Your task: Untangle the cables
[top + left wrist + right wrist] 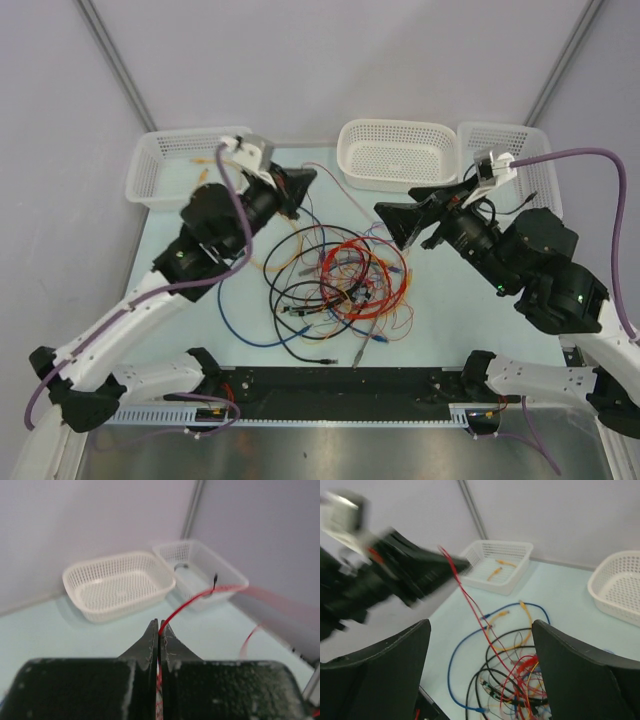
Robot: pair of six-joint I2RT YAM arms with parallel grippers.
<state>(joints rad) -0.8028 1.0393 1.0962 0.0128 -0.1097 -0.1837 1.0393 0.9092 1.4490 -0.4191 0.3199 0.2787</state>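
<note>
We see the thin red, orange, blue and black cables (335, 290) heaped in overlapping loops at the middle of the pale green bench (450, 310). Small plug ends poke out along the heap's 6 o'clock side.

The left hand (308, 176) sits at 11 o'clock from the heap, its black fingers pressed together on a single red strand (192, 600). In its wrist view the left hand (159, 629) lets that strand out at the tips, and it arcs away toward 2 o'clock. Seen from the right wrist, the red strand (465, 597) slants down into the heap, where it seems to get lost among other red loops.

The right hand (392, 226) is at 2 o'clock from the heap, fingers spread wide and gripping nothing.

Three white plastic mesh baskets line the bench's 12 o'clock edge. The left basket (140, 180) holds short orange cable pieces (495, 571), the middle basket (395, 180) shows only mesh, and the right basket (227, 587) holds a black cable (181, 566).
</note>
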